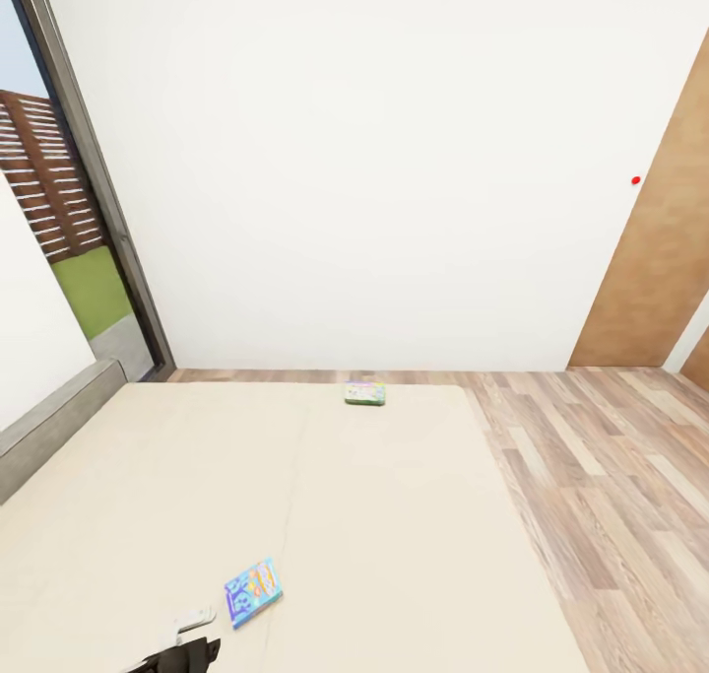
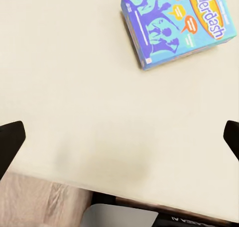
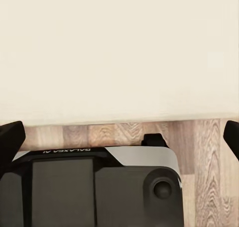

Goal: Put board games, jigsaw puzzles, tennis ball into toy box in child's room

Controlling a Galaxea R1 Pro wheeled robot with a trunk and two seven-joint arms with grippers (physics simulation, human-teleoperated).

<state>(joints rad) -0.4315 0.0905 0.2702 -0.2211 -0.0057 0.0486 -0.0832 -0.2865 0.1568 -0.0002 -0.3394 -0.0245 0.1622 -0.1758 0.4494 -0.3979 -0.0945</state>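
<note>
I'm looking across the bed [image 1: 325, 515], its beige mattress wide under me, wood floor [image 1: 611, 476] to its right and a white wall [image 1: 374, 161] behind. The green-edged board game [image 1: 364, 393] lies at the mattress's far edge; the blue board game [image 1: 253, 591] lies flat near me, just beside my left arm's end. My left gripper [image 2: 119, 137] hangs released over bare mattress — jaws spread wide, the blue box apart from them. My right gripper [image 3: 119, 132] is also spread, holding nothing — over the mattress edge and my base [image 3: 94, 187].
</note>
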